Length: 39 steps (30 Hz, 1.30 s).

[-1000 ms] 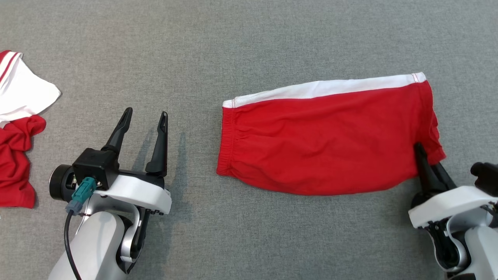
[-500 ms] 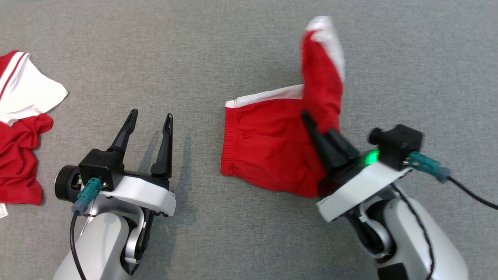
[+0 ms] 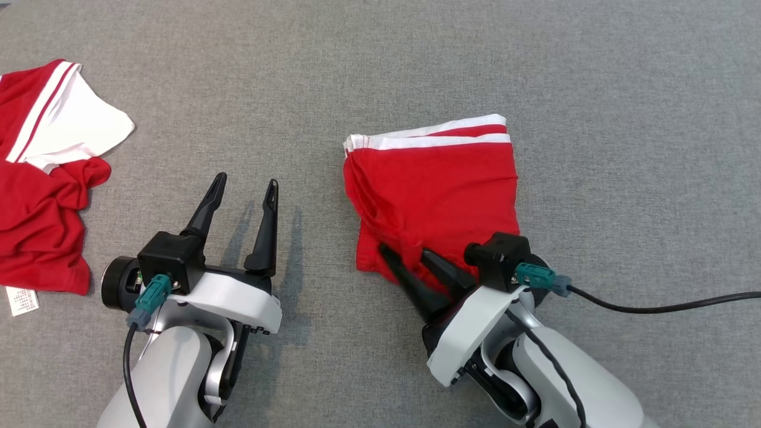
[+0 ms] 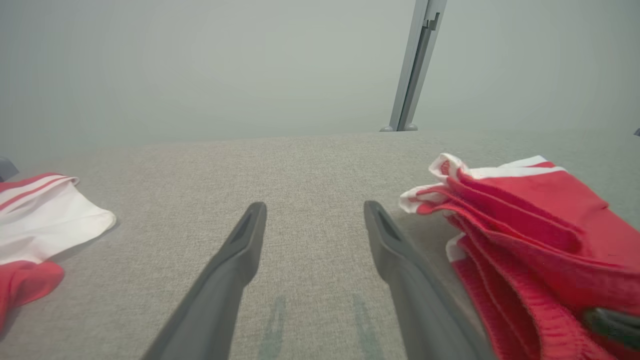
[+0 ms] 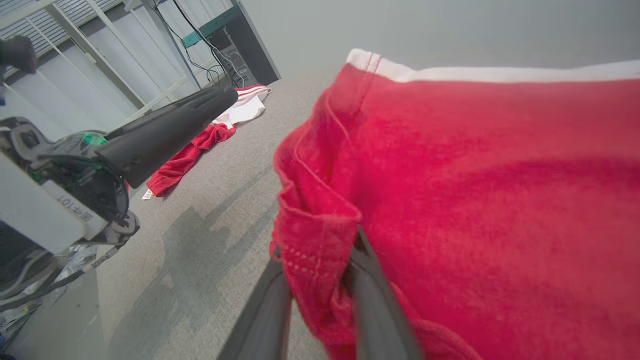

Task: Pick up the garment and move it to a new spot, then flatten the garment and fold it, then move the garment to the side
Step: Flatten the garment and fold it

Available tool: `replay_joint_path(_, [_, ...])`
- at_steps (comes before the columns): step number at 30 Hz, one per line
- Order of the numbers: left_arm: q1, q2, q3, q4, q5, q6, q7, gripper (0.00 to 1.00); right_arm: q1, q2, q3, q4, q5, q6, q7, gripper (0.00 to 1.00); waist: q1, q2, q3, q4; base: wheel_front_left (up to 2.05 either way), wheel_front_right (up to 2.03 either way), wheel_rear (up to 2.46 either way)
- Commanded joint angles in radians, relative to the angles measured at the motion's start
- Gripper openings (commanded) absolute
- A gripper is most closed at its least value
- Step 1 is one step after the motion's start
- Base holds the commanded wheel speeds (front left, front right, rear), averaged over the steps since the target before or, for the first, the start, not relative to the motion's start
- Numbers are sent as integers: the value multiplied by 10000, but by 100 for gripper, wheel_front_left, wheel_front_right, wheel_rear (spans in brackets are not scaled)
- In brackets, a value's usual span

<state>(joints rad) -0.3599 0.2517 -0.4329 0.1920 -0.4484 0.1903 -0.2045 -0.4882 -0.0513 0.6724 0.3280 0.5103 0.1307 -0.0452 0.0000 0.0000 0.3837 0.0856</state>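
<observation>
On the grey cloth-covered surface [image 3: 594,238], right of centre, the red shorts [image 3: 440,190] are seen lying doubled over, with the white stripes stacked along the far edge and the gathered waistband layers fanned out at the left edge. The right gripper [image 3: 403,249] is placed at the near left corner of the shorts, and in the right wrist view a bunched piece of red hem [image 5: 320,250] is seen nipped between its two narrowly set fingers. The left gripper [image 3: 247,178] is held spread wide over bare surface just left of the shorts, with nothing between its fingers. A second red and white garment [image 3: 47,178] is left crumpled at the far left, well apart, with a white label [image 3: 22,300] at its near edge.

The fold is judged to be laid but not yet settled. The main risk is judged to lie in the release: if the right fingers are drawn back before the hem is fully let go, the top layer could be dragged toward the near side and the fold pulled open. The puckered corner could also be pressed into a lasting crease. If the shorts are then carried aside by one corner alone, the layers could be slid apart.
</observation>
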Motion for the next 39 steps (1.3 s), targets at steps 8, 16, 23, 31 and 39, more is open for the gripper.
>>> replay_joint_path(8, [-89,50,25,230,-63,33,-167,100,43,-13,707,-419,-136,0,-600,100,0,0,-224,-137,0,0,0])
replay_joint_path(16, [145,146,86,249,-116,185,-190,100,909,-441,225,-1908,-296,-1,-772,100,0,0,-660,-419,0,0,0])
replay_joint_path(23, [413,329,247,21,-75,468,-204,100,1871,-403,-2593,-2886,-990,-1,-922,100,0,0,-1094,-691,0,0,0])
replay_joint_path(31, [842,512,405,-416,-114,791,-162,100,2741,-335,-5712,-3381,-1996,-1,-653,100,0,0,-1596,-840,0,0,0])
replay_joint_path(39, [1470,730,313,-993,-23,1095,63,100,3521,-424,-6870,-3280,-2385,-1,-245,100,0,0,-2099,-831,0,0,0])
